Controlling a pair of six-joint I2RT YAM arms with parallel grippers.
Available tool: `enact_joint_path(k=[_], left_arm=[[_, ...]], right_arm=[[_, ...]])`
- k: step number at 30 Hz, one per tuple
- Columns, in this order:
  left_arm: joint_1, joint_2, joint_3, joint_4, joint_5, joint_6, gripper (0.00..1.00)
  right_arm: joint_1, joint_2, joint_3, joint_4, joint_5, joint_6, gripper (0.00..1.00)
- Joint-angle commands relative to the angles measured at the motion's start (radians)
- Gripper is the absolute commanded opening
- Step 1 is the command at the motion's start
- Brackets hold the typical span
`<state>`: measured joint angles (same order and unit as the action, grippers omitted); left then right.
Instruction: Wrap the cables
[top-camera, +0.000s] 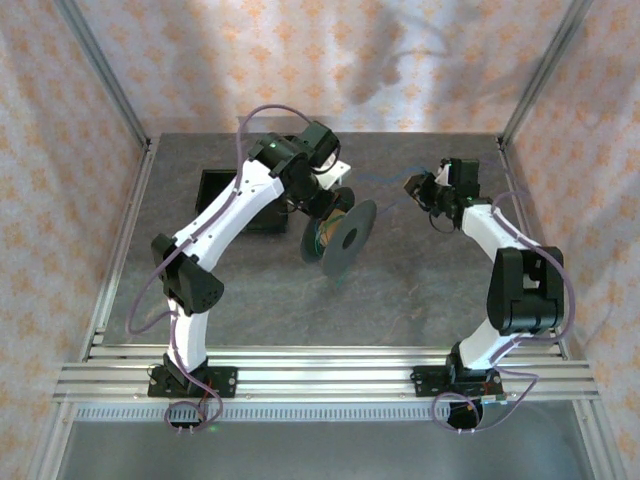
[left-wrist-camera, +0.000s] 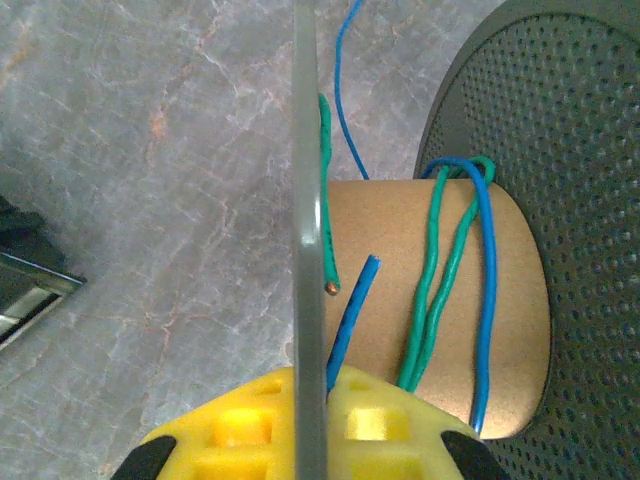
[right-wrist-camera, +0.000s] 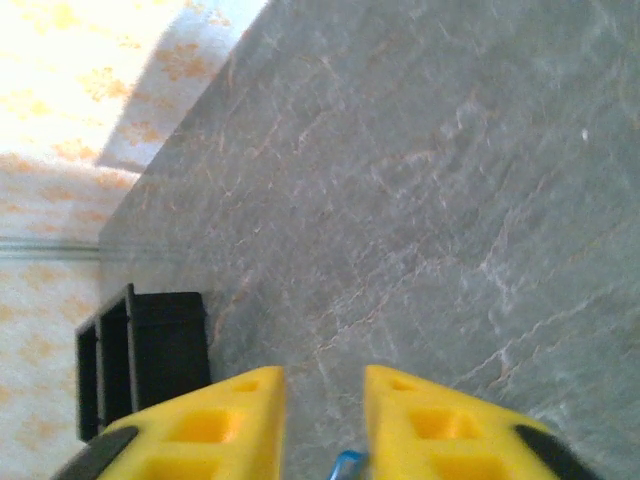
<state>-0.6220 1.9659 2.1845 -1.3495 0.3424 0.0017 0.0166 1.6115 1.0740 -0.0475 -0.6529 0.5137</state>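
Apparently the left hand (left-wrist-camera: 310, 392) was closed tight on the thin rim of the spool (left-wrist-camera: 309, 150), probably to keep it steady for winding. Just beyond its fingers the cables (left-wrist-camera: 440, 290) lay in a few loose turns on the brown core (left-wrist-camera: 378, 222), running crosswise to it. The blue cable (left-wrist-camera: 339, 90) led away towards the right hand (right-wrist-camera: 322, 385). There the fingers stood a little apart with a blue end (right-wrist-camera: 347, 466) between them; whether they gripped it was not clear.
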Motion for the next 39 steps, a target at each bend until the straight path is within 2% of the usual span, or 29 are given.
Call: enact_joint_path(k=[1,6,11,15,19,25,30,39], left_arm=[[-0.006,-0.038,0.006,-0.017,0.049,0.023,0.00],[-0.007,-0.009,0.008,-0.019,0.013,0.018,0.00],[-0.007,0.034,0.029,-0.018,-0.039,-0.003,0.00],[-0.007,0.069,0.059,-0.005,-0.049,-0.028,0.00],[-0.001,0.108,0.117,-0.003,-0.097,-0.071,0.00],[0.032,0.148,0.168,0.009,-0.104,-0.141,0.00],[0.050,0.171,0.192,0.016,-0.117,-0.187,0.00],[0.122,0.195,0.254,0.069,-0.114,-0.319,0.00]], right_arm=[[0.000,-0.044,0.042,0.031,0.041,-0.047,0.01],[0.000,-0.097,0.067,0.056,0.028,-0.026,0.00],[0.013,-0.169,0.054,0.204,-0.022,0.036,0.00],[0.066,-0.231,0.044,0.288,-0.025,0.022,0.00],[0.111,-0.274,0.052,0.291,-0.013,-0.013,0.00],[0.145,-0.322,0.064,0.291,-0.016,-0.040,0.00],[0.192,-0.338,0.094,0.286,-0.062,-0.072,0.00],[0.369,-0.336,0.148,0.161,-0.072,-0.293,0.00]])
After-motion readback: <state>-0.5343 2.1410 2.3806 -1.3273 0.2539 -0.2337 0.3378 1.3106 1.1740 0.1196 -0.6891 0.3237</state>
